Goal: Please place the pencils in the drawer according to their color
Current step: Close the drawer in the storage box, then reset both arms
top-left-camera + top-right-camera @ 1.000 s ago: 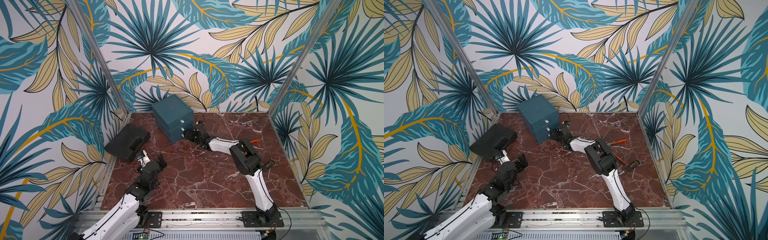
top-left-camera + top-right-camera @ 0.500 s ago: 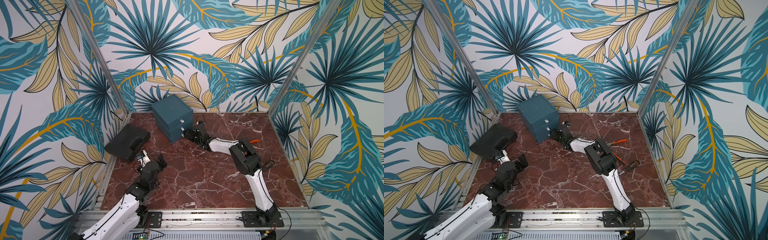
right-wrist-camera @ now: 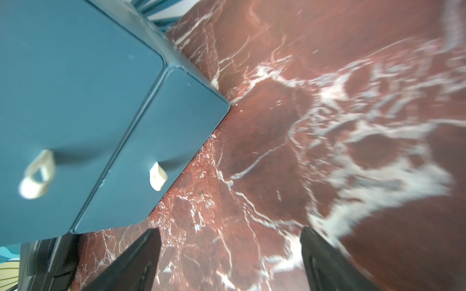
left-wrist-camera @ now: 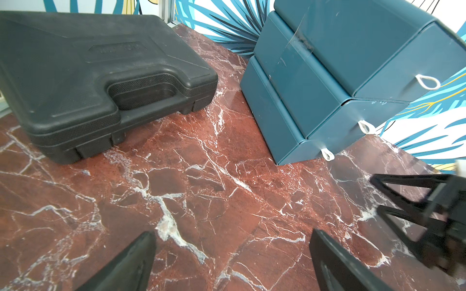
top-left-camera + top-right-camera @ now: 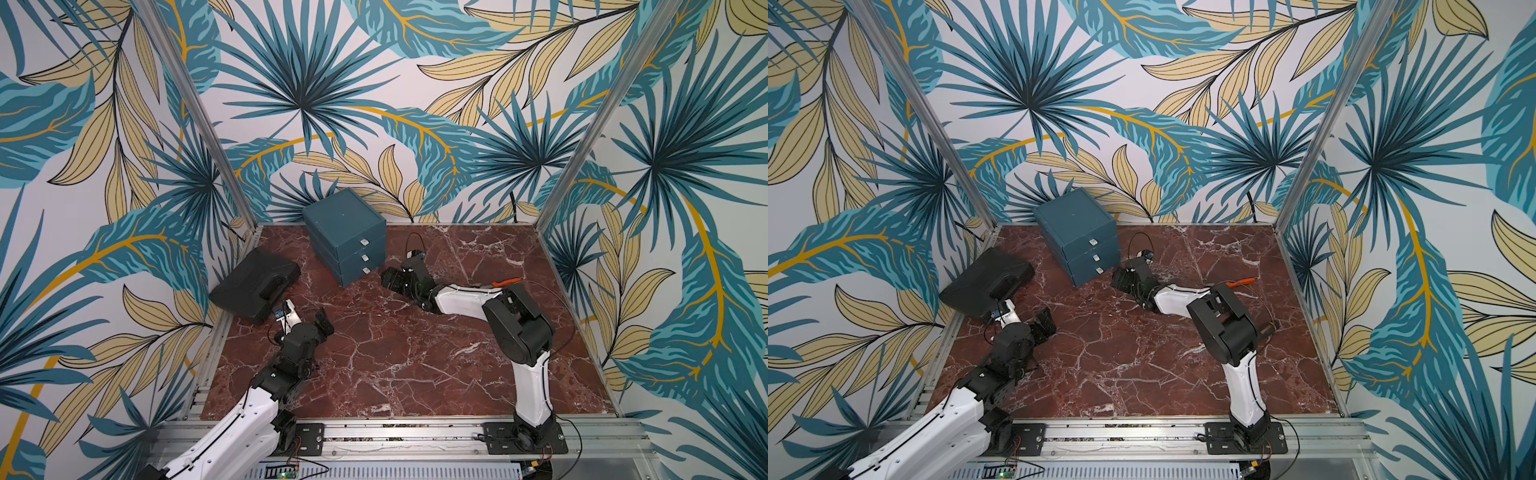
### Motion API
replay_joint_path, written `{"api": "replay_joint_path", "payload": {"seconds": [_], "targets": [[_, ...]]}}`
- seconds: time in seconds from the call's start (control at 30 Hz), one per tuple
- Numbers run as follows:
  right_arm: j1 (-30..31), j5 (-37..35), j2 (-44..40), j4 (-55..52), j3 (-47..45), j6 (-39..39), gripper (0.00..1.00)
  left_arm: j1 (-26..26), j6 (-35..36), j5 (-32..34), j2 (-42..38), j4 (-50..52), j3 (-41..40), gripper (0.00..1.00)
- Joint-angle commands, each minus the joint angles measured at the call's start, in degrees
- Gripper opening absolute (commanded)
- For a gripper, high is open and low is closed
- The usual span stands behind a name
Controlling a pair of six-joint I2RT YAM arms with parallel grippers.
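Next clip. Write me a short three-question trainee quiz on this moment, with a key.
1. True or false: all three drawers of the chest are shut.
2. Which gripper is nearer the chest? A) left gripper B) right gripper
3. Short answer: what does each gripper hold?

Key:
1. True. Every drawer front sits flush.
2. B. It is close to the bottom drawer's front, jaws apart.
3. Nothing. Both are open and empty, and no pencil is in view.
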State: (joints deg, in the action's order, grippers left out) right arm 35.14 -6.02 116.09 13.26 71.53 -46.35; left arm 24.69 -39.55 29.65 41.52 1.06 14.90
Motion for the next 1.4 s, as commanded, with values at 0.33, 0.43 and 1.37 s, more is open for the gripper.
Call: {"api": "replay_joint_path", "payload": {"seconds": [0.33,0.43,1.37], "targets": [[-0.16,-17.24,-20.64,-16.62,-9.57,8.69,1.0,-0.96,9.73,4.63,1.15,-4.03,2.93,1.0],[-0.16,-22.01,-25.04,-20.02,-11.06,9.7,1.0,-1.96,11.52,5.59,2.63,-5.18,3.88,1.0],[-7.62,-51.27,-42.96,-12.46,-26.19,25.62,0.99,-29.72,27.52,-19.15,27.14,-40.14,3.82,1.0]]}}
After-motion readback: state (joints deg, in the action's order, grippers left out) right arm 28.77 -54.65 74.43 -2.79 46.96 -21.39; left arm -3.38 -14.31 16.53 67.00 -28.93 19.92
